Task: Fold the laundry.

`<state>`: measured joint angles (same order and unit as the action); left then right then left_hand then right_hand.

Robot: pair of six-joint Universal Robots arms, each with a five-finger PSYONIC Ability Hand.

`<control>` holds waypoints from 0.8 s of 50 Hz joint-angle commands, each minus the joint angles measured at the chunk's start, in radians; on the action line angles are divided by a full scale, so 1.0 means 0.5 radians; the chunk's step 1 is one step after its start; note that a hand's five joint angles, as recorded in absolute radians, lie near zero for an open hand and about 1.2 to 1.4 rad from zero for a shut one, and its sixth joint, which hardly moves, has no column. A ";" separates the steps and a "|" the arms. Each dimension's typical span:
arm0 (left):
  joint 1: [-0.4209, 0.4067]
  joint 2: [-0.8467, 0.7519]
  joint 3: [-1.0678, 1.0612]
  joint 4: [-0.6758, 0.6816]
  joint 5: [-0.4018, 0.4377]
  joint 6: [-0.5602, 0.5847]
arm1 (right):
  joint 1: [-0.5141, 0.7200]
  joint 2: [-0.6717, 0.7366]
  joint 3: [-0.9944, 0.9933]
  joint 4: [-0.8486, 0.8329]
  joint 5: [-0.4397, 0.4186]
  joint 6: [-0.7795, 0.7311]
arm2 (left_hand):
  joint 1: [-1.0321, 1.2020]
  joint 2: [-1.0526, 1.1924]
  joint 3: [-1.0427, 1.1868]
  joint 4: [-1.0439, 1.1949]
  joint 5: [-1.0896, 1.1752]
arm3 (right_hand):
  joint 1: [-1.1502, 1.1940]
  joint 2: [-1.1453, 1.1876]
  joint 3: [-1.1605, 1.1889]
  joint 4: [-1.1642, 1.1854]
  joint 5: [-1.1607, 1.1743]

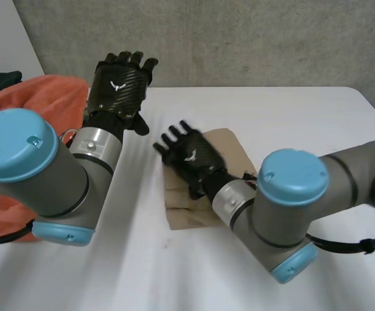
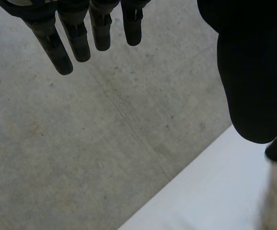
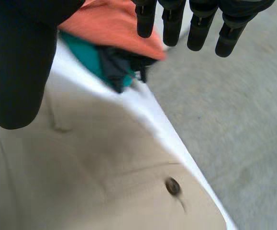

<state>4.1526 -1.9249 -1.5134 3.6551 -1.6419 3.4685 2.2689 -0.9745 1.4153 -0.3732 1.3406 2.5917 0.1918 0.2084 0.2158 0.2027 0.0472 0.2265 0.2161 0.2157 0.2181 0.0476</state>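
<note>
My head camera looks down at the counter (image 1: 291,123) from behind; my right wrist camera, close in, shares its tan cloth (image 1: 236,149).

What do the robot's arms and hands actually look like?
The left arm and right arm are thick grey tubes with round light-blue caps and silver wrist rings. The left robot hand and right robot hand are black, weave-patterned, with a small white emblem on the back.
</note>
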 commanded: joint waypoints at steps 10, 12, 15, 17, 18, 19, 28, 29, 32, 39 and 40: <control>-0.181 -0.249 0.474 -0.214 0.047 -0.157 | -0.736 -0.573 0.133 0.786 0.059 1.011 | -0.033 -0.066 -0.081 -0.055 -0.093 | -0.104 -0.083 -0.082 -0.087 -0.095; -0.267 -0.408 0.633 -0.364 0.093 -0.163 | -0.743 -0.552 0.099 0.798 0.037 0.959 | -0.027 -0.060 -0.075 -0.049 -0.087 | -0.104 -0.083 -0.082 -0.087 -0.095; -0.316 -0.608 0.821 -0.579 0.121 -0.172 | -0.737 -0.405 0.014 0.811 0.019 0.842 | 0.008 -0.025 -0.040 -0.014 -0.052 | -0.104 -0.083 -0.082 -0.087 -0.095; -0.316 -0.703 0.907 -0.674 0.115 -0.172 | -0.734 -0.300 -0.051 0.808 -0.027 0.756 | 0.008 -0.025 -0.040 -0.014 -0.052 | -0.104 -0.083 -0.082 -0.087 -0.095; -0.313 -0.776 0.977 -0.759 0.109 -0.175 | -0.737 -0.270 -0.078 0.811 -0.049 0.726 | 0.008 -0.025 -0.040 -0.014 -0.052 | -0.104 -0.083 -0.082 -0.087 -0.095; -0.313 -0.807 0.999 -0.797 0.105 -0.175 | -0.737 -0.236 -0.106 0.814 -0.076 0.701 | 0.008 -0.025 -0.040 -0.014 -0.052 | -0.104 -0.083 -0.082 -0.087 -0.095; -0.243 -0.921 1.045 -1.076 0.099 -0.172 | -0.740 0.105 -0.339 0.826 -0.294 0.581 | 0.032 -0.001 -0.016 0.010 -0.028 | -0.104 -0.083 -0.082 -0.087 -0.095; -0.236 -0.933 1.045 -1.103 0.099 -0.172 | -0.740 0.132 -0.358 0.829 -0.294 0.581 | 0.038 0.004 -0.011 0.016 -0.022 | -0.104 -0.083 -0.082 -0.087 -0.095; -0.209 -0.976 1.051 -1.211 0.102 -0.166 | -0.743 0.240 -0.401 0.832 -0.294 0.563 | 0.044 0.010 -0.005 0.022 -0.016 | -0.104 -0.083 -0.082 -0.087 -0.095; -0.163 -1.010 1.051 -1.312 0.099 -0.160 | -0.740 0.402 -0.505 0.930 -0.224 0.340 | 0.038 0.004 -0.010 0.016 -0.022 | -0.104 -0.083 -0.082 -0.087 -0.095; -0.163 -1.010 1.051 -1.321 0.099 -0.157 | -0.740 0.412 -0.523 0.943 -0.193 0.305 | 0.038 0.004 -0.010 0.016 -0.022 | -0.104 -0.083 -0.082 -0.087 -0.095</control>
<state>4.0589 -2.4219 -0.9875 3.0304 -1.5918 3.3858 1.8990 -0.8270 1.1982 0.0553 1.1924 2.8454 0.1918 0.2085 0.2158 0.2028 0.0472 0.2219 0.2160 0.2157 0.2180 0.0476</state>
